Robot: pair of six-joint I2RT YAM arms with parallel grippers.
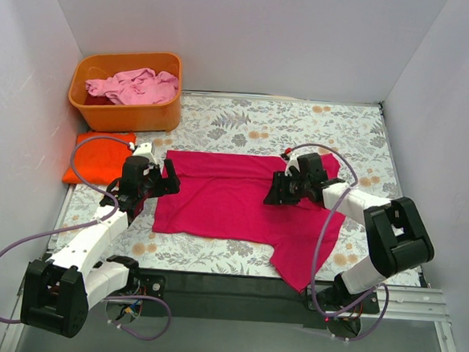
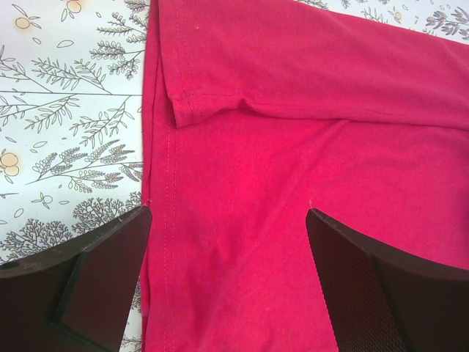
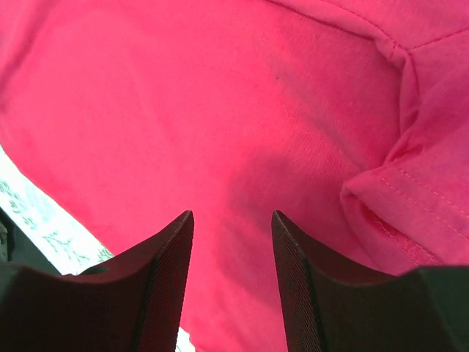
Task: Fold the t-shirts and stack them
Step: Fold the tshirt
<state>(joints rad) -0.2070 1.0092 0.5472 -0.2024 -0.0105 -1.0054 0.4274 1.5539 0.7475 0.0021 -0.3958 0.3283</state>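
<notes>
The magenta-red t-shirt (image 1: pixel 233 200) lies spread flat across the middle of the table (image 1: pixel 302 124), which has a floral pattern. One part of the shirt trails towards the near right corner and reaches the table's dark front edge. The left gripper (image 1: pixel 171 180) is at the shirt's left edge with its jaws set wide and nothing between them. In the left wrist view the gripper (image 2: pixel 229 216) straddles the stitched hem: one finger is over the floral surface and the other is over the shirt (image 2: pixel 293 147), where a folded-over flap with a double seam lies on the cloth. The right gripper (image 1: pixel 272 191) is over the shirt's right half, pointing towards its centre. In the right wrist view its jaws (image 3: pixel 232 216) stand partly apart with a clear gap, and only flat cloth (image 3: pixel 220 110) shows through, none of it pinched. A bunched, seamed fold sits just to the right of the fingers.

A folded orange t-shirt (image 1: pixel 99 157) lies at the left edge of the table, near the left arm. Behind it stands an orange tub (image 1: pixel 130 116), which holds a crumpled pale pink t-shirt (image 1: pixel 136 84) on top of a dark red one (image 1: pixel 97 99)
</notes>
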